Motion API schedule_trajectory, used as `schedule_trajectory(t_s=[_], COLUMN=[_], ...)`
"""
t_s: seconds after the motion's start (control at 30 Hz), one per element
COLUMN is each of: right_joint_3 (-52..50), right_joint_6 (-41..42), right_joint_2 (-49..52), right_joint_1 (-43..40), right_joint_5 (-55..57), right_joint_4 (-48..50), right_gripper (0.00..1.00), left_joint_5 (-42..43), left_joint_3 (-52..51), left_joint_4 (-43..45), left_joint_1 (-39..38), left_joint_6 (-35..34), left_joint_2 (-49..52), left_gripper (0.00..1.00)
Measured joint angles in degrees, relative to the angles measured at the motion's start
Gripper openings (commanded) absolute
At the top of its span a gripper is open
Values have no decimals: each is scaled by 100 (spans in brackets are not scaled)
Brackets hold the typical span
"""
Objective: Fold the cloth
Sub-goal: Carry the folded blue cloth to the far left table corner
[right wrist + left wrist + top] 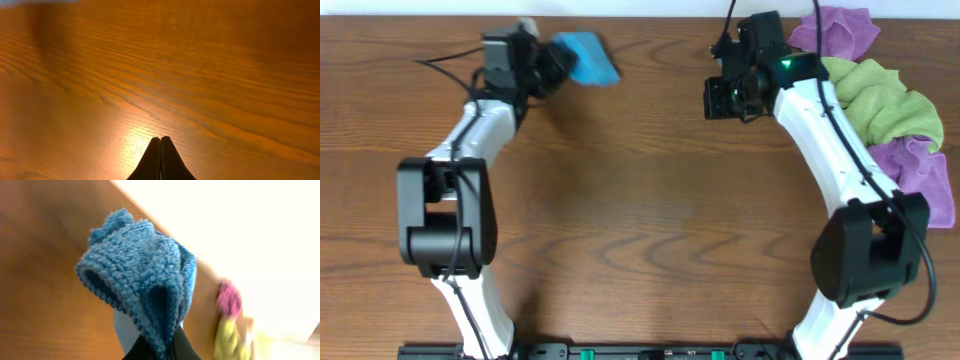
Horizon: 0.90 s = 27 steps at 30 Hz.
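We see the cloth (588,57) near the far edge of the table (650,200), bunched into a lump. The left gripper (556,64) is closed on a thin bit of it; the cloth is lifted from the wood. The right gripper (160,143) is closed on nothing and hangs over bare wood, well apart from the cloth.

We judge three risks. The pinch seems to hold a thin bit and not a corner, so the cloth may come down crumpled and refuse to spread flat. It hangs close to the table edge, so a pull outward could drop it off. The right arm passes beside the lime-green cloth (880,105) and could drag it.
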Motion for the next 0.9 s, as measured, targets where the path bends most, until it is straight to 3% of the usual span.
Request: schedule_trajectory(t_s=[0.23,0.47,0.7,0.9], right_joint_3=[2,2,2,2], right_joint_6=[-7,17,153,271], right_joint_2=[-15,-15,-15,-17], right_joint_1=[-4,-4,-4,-4], right_joint_5=[20,20,22,39], right_joint_4=[35,72,162,170], right_gripper=[2,2,2,2], left_joint_5=[-922,-1661,-1598,-1314], left_joint_3=[13,13,308,1287], left_joint_4=[240,737,1740,1700], left_joint_1=[765,1399,1893,1969], left_joint_6=[-1167,-1644,-2100,-2479], left_joint_2=[-7,-4,553,1779], left_gripper=[6,6,6,6])
